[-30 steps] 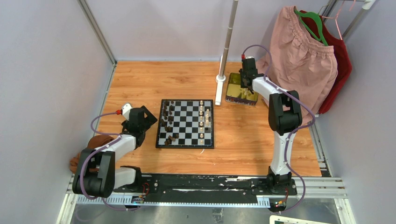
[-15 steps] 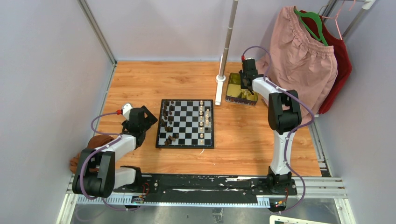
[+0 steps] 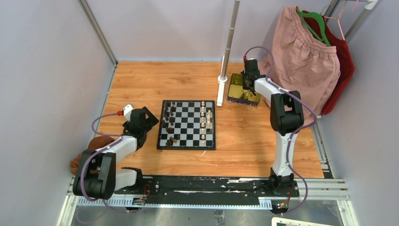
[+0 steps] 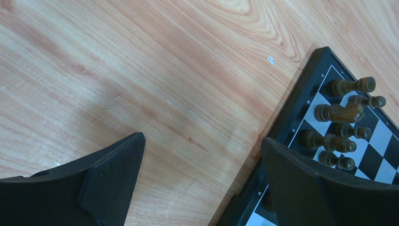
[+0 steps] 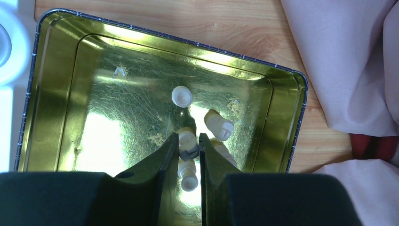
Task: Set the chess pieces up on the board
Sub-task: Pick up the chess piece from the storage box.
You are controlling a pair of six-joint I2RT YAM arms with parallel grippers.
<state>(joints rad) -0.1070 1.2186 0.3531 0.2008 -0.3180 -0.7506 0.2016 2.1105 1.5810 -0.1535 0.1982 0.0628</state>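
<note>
The black and white board [image 3: 187, 125] lies mid-table, with dark brown pieces [image 3: 168, 117] along its left side and cream pieces [image 3: 205, 118] along its right. My left gripper [image 3: 147, 118] is open and empty over the wood just left of the board [image 4: 301, 108]; dark pieces [image 4: 346, 113] show in the left wrist view. My right gripper [image 5: 188, 147] is down inside the gold tin [image 5: 51, 94] and shut on a cream piece [image 5: 187, 141]. Other cream pieces [image 5: 181, 95] lie loose in the tin.
A white pole on a round base [image 3: 222, 77] stands just left of the tin [image 3: 235, 94]. Pink and red clothes [image 3: 306, 56] hang at the back right, close behind the right arm. A brown object [image 3: 96, 143] lies by the left arm's base.
</note>
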